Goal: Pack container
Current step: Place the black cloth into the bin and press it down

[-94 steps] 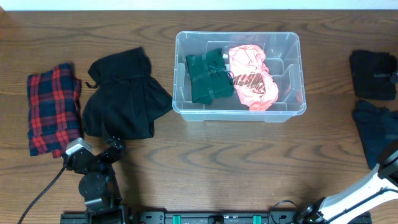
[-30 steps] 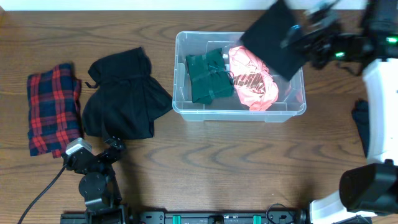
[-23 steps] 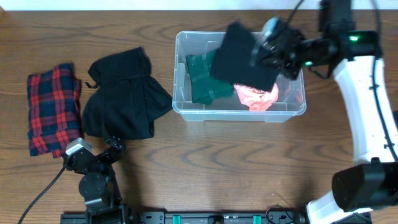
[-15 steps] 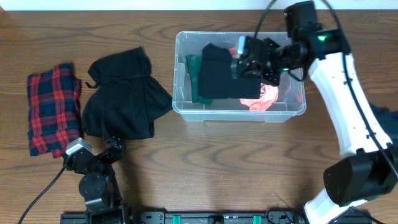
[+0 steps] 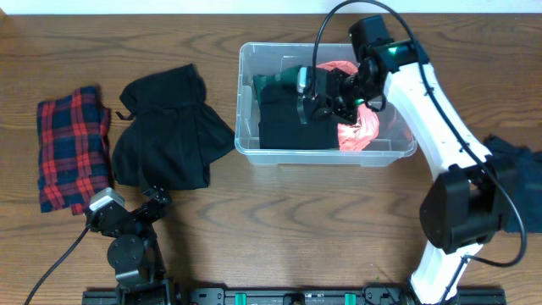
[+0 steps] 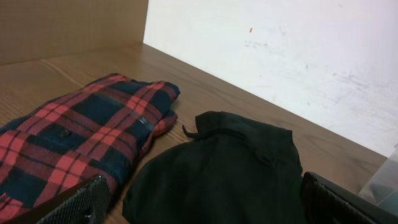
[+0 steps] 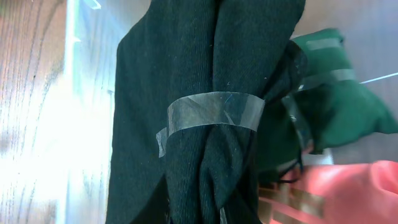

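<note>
The container [image 5: 322,156] sits mid-table near the far edge, and your right gripper [image 5: 315,98] is down inside it, on top of a black bundle [image 5: 281,123] that fills its left half. A green bundle [image 5: 273,83] peeks out behind that, and a pink garment [image 5: 362,131] lies to the right. The right jaws are clenched on the black bundle. Your left gripper [image 6: 202,194] is spread wide and holds nothing. The tub looks stiff and light with smooth, slippery walls, so if you need to steady it, I'd take it by the thick rim rather than the sides. The cloth going in is soft and will squash down. The right wrist view shows a clear tape band [image 7: 214,111] cinching the black bundle. The overhead shows what's left to pack: a plaid shirt [image 5: 72,148] and a black garment [image 5: 169,140] toward the left edge of the table [image 5: 296,220], and dark cloth [image 5: 518,165] at the right edge.
</note>
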Motion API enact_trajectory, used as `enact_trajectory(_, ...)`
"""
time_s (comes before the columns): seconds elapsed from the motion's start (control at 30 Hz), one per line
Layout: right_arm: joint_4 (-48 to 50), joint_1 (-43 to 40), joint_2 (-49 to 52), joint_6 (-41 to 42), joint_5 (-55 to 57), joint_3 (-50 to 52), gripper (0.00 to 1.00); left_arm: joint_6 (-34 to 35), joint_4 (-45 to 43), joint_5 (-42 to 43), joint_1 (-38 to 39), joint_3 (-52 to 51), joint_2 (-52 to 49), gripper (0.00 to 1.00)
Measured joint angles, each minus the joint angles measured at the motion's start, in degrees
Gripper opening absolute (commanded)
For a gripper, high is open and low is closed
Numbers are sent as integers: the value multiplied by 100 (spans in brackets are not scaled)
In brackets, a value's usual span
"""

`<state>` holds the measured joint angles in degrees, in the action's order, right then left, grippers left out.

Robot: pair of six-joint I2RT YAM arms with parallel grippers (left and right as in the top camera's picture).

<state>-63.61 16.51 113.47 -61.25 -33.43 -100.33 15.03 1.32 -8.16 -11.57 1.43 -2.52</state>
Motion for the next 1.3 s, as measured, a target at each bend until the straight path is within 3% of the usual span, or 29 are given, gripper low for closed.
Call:
enact_trajectory(0.3, 24, 140, 479, 140, 4, 0, 2, 0, 0, 0, 0, 0, 0, 98)
enact_trajectory(0.33, 26, 140, 518, 142, 7, 0, 6, 0, 0, 0, 0, 0, 0, 98)
enact_trajectory(0.43, 15, 140, 586, 190, 26, 0, 39, 0, 0, 0, 0, 0, 0, 98)
enact_trajectory(0.5, -22, 140, 588, 236, 37, 0, 84, 0, 0, 2, 0, 0, 0, 98)
enact_trajectory(0.63, -83, 140, 588, 236, 166, 0, 94, 0, 0, 0, 0, 0, 0, 98)
enact_trajectory(0.77, -24, 140, 588, 240, 275, 0, 90, 0, 0, 2, 0, 0, 0, 98)
enact_trajectory(0.83, 55, 140, 588, 323, 313, -9, 82, 0, 0, 0, 0, 0, 0, 98)
enact_trajectory(1.13, 518, 160, 588, 1637, 372, -208, 1, 0, 0, 0, 0, 0, 0, 98)
enact_trajectory(1.3, 494, 367, 588, 2277, 385, -210, 1, 0, 0, 0, 0, 0, 0, 98)
